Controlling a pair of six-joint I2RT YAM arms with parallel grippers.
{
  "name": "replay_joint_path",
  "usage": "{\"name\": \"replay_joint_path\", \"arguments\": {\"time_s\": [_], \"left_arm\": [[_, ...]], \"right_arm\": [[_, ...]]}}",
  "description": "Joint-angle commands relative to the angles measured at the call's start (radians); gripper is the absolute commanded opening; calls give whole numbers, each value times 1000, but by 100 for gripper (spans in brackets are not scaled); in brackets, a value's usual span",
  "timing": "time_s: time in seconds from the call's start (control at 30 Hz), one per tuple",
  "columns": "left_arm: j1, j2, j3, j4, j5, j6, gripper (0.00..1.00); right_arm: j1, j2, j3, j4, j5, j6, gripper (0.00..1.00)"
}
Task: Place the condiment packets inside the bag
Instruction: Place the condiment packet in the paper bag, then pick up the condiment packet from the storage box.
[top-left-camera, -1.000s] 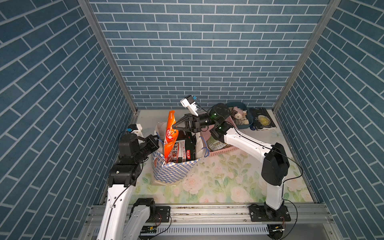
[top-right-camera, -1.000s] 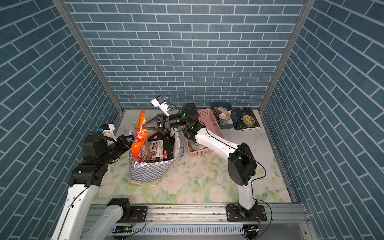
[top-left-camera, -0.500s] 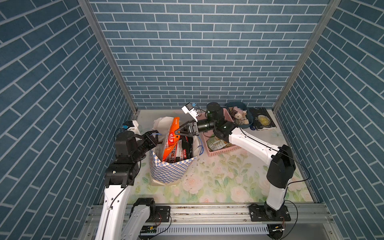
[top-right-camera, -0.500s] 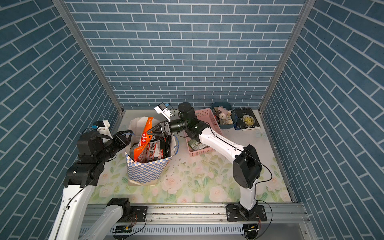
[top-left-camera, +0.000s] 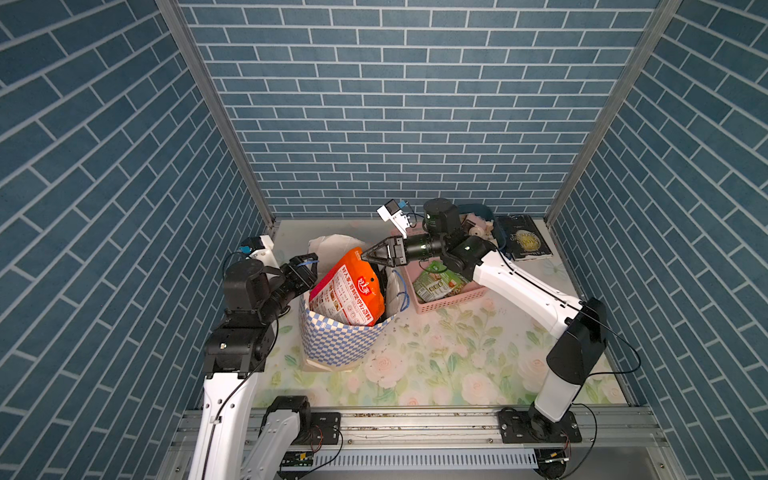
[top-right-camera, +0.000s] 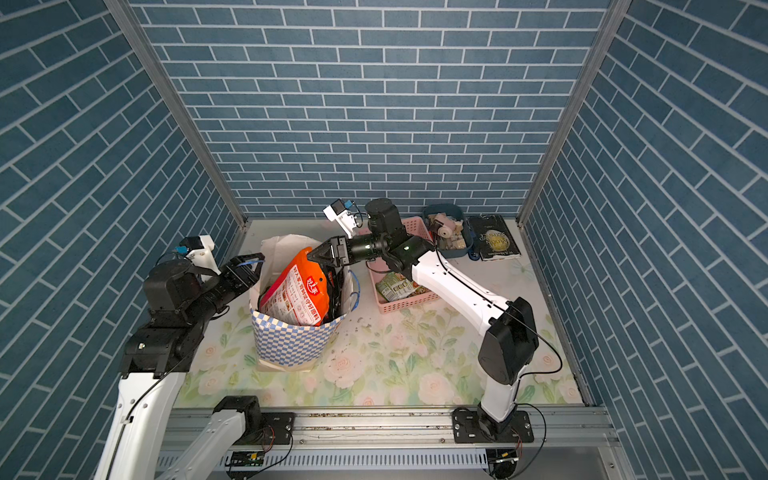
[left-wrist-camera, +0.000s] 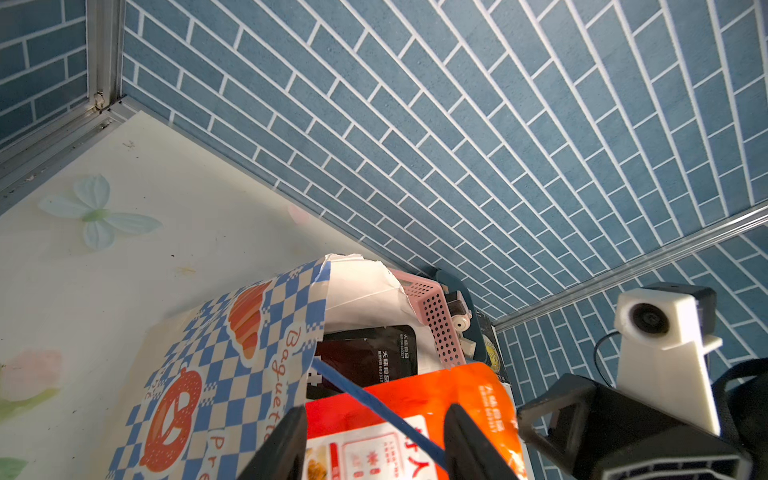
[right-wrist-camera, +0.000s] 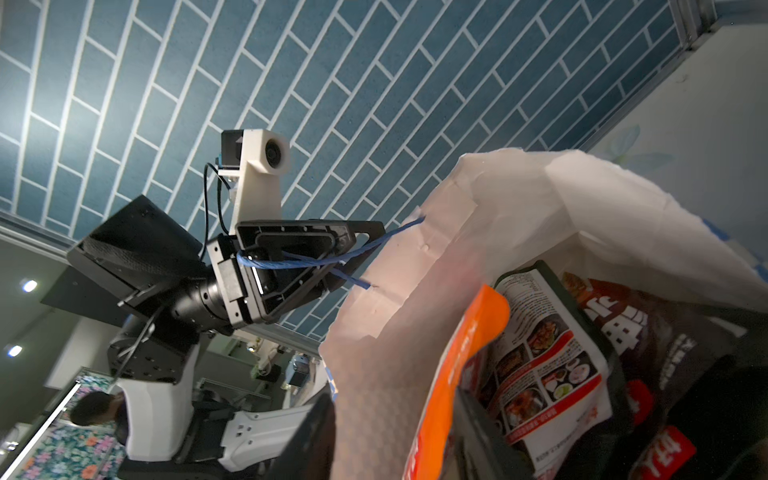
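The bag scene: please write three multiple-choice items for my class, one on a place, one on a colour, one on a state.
1. Where is the green packet? A in the tub; B in the basket; C on the book.
2. The bag's cord is: A blue; B red; C white.
3. The left gripper is: A shut on the book; B open; C out of view.
B: it lies among the basket's pink walls. A: a blue strand runs from the bag. B: its fingers stand apart, the cord between them.
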Motion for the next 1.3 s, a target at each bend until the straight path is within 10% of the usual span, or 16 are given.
{"name": "replay_joint_path", "arguments": {"time_s": [0.0, 0.13, 0.4, 0.67, 0.93, 1.27], "left_arm": [[-5, -9, 27, 15, 9, -2, 57], [-5, -11, 34, -7, -17, 0, 57], [-5, -10, 26, -40, -49, 7, 57], [-5, -18, 7, -48, -60, 33, 57], [-5, -18, 9, -94, -100, 69, 57], [-5, -28, -19, -172, -201, 101, 58]], "right_arm": [[12, 26, -10, 6, 17, 34, 15], [44, 65, 2, 23, 30, 54, 8], [-15, -44, 52, -236, 263, -83, 45], [-299, -262, -216, -429, 510, -221, 71], [-384, 11, -147, -653, 540, -646, 83], [-387, 199, -115, -655, 678, -728, 83]]}}
